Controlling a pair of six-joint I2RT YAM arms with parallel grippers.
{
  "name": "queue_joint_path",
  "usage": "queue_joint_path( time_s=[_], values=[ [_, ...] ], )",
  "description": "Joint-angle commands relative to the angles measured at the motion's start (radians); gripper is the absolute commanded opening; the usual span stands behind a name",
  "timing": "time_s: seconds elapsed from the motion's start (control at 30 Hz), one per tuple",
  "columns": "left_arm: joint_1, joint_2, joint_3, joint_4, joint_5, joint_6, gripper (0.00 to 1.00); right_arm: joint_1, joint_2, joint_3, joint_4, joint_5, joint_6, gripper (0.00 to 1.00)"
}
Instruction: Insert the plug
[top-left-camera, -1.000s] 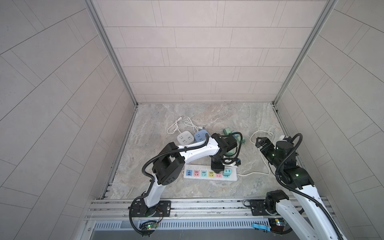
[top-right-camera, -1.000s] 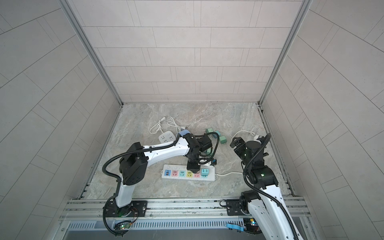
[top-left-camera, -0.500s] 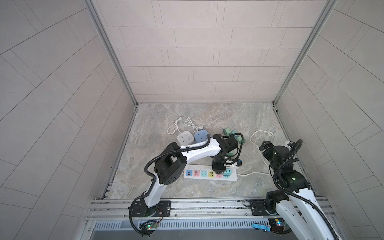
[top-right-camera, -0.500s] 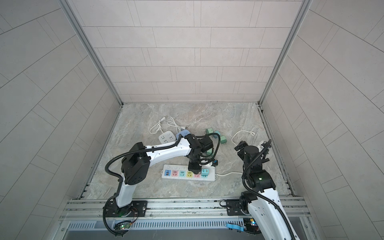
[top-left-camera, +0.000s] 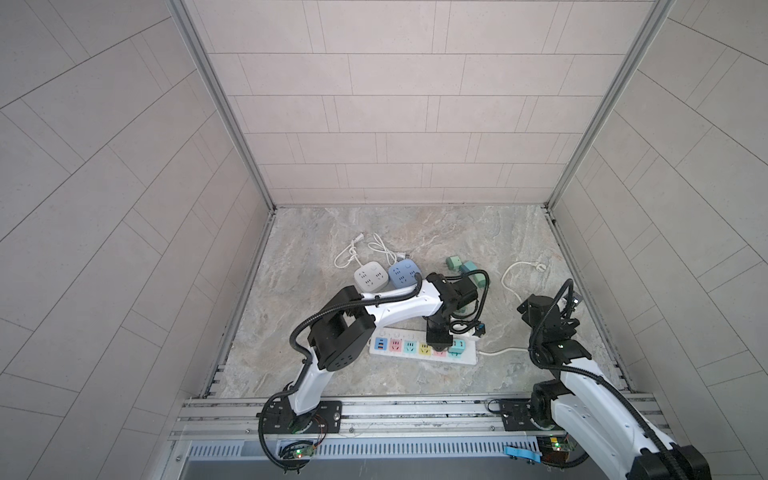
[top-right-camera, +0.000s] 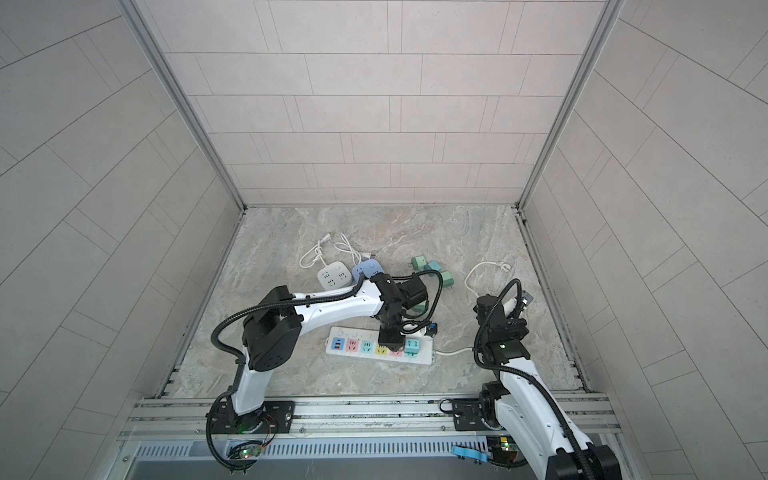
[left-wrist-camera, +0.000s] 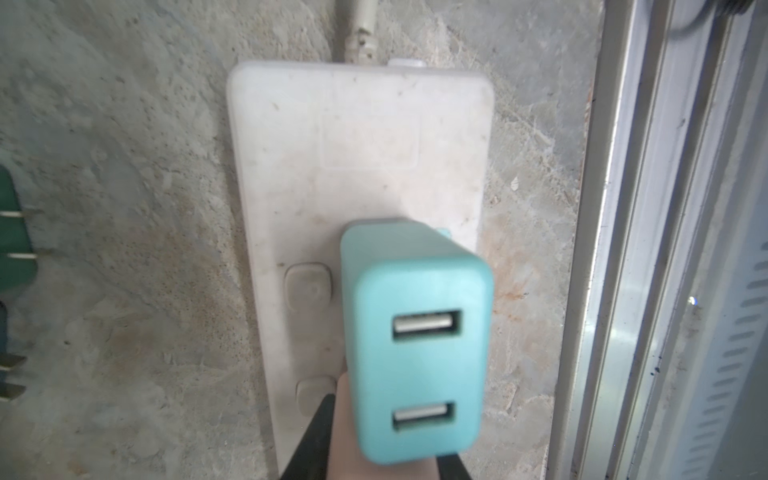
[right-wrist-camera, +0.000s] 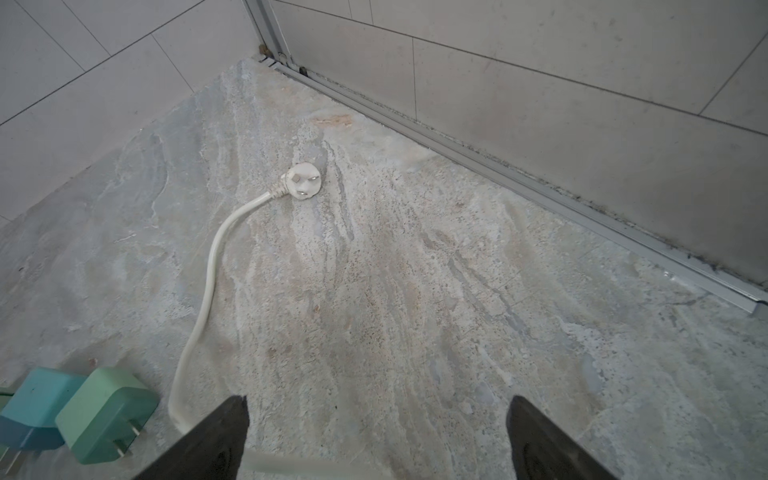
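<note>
Pointing down, left tool closed on pink object, just beside teal plug; right tool spread wide, empty

The left arm is reaching forward and across toward the middle, its elbow bent close above its base. The left gripper is pointing straight down, its jaws drawn close together. The right arm is standing folded on its own side. The right gripper is hanging raised and tilted downward, its jaws spread wide.
</note>
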Motion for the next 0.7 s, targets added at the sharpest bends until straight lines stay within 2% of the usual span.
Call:
queue_joint_path(
  time_s=[0.0,0.07,0.1,0.3,0.43,0.53,0.67],
  values=[
    [-0.027,0.026,-0.061,0.050,0.018,0.014,0.00,-0.016,0.011,0.007,0.053,0.040,0.014,0.98],
    [-0.034,0.016,-0.087,0.081,0.013,0.010,0.00,-0.020,0.015,0.007,0.056,0.039,0.014,0.98],
    [-0.036,0.012,-0.102,0.097,0.010,0.007,0.04,-0.019,0.013,0.006,0.058,0.039,0.014,0.98],
    [-0.044,-0.047,-0.124,0.155,-0.037,-0.020,0.53,-0.019,-0.008,-0.002,0.053,0.035,0.015,0.97],
    [-0.045,-0.117,-0.108,0.137,-0.047,-0.008,0.59,-0.020,0.003,0.003,0.053,0.035,0.015,0.97],
    [-0.044,-0.186,-0.104,0.110,-0.054,-0.002,0.75,-0.019,0.014,0.008,0.052,0.037,0.016,0.97],
    [-0.040,-0.318,-0.154,0.111,-0.090,-0.019,0.78,-0.019,0.032,0.016,0.049,0.040,0.016,0.97]
  ],
)
